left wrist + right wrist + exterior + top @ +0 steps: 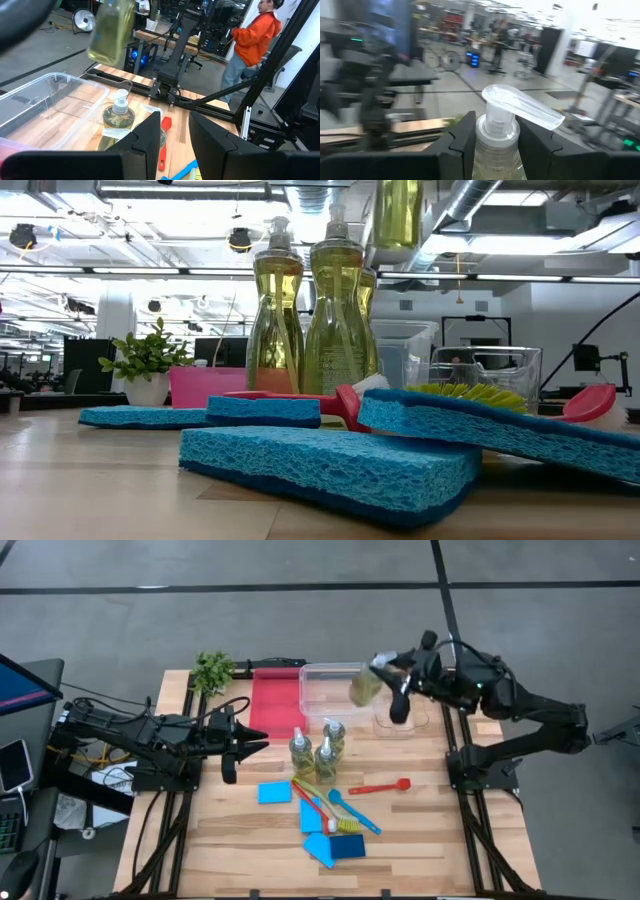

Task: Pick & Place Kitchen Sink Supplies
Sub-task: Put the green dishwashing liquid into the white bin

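High view: right gripper raised over the far right part of the wooden table, arm reaching in from the right edge, fingers pinching the neck of a clear bottle of yellow-green liquid held tilted in the air above the large clear plastic bin. Right wrist view: same held bottle clamped just under its pump cap between the two dark fingers.

Left gripper low over the table's left side, arm stretched level from the left edge, pointing toward the middle; fingers slightly parted, nothing between them.

Three more bottles upright in a tight cluster at mid-table, just beyond the left gripper's tips. Near side of cluster: light blue sponge, red brush, blue brush, yellow brush and a stack of blue sponges, one darker, lying close together and partly overlapping.

Red tray against the bin's left wall; small green plant at the far left corner; smaller clear bin beneath the right gripper.

Open bare wood along the near edge and at the near left and right corners.

Left wrist view: person in an orange jacket standing in the room beyond the table.
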You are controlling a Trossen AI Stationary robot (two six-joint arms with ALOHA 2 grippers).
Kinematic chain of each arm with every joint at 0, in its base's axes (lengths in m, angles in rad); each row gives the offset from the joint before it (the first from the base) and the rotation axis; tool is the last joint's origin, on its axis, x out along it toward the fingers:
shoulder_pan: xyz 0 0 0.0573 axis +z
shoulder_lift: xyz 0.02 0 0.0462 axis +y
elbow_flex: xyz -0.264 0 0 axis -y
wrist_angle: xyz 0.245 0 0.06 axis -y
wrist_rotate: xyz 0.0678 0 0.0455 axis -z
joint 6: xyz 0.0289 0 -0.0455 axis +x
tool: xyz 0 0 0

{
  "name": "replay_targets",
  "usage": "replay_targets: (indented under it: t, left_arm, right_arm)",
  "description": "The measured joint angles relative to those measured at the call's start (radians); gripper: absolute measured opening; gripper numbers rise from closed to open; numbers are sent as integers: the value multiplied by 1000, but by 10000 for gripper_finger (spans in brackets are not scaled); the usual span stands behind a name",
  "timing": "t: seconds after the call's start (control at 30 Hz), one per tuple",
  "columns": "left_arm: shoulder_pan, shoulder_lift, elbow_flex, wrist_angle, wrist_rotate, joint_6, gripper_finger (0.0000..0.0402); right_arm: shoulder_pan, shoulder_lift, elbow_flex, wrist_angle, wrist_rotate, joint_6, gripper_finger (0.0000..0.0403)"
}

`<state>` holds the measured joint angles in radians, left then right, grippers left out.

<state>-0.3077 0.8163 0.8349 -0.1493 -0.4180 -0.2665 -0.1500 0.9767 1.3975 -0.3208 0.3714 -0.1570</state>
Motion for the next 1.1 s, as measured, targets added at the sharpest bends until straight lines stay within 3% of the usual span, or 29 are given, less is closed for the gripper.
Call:
replay_targets:
  t: [0.53, 0.7, 1.1]
  left_arm:
    - [0, 22, 1, 1, 0, -3, 104]
    - [0, 29, 1, 2, 0, -3, 104]
    - [0, 32, 1, 1, 0, -2, 104]
  right_arm:
    - [-310, 200, 0, 36, -8, 142, 111]
    - [-345, 285, 0, 92, -22, 194, 116]
    - [-342, 479, 0, 234, -174, 212, 112]
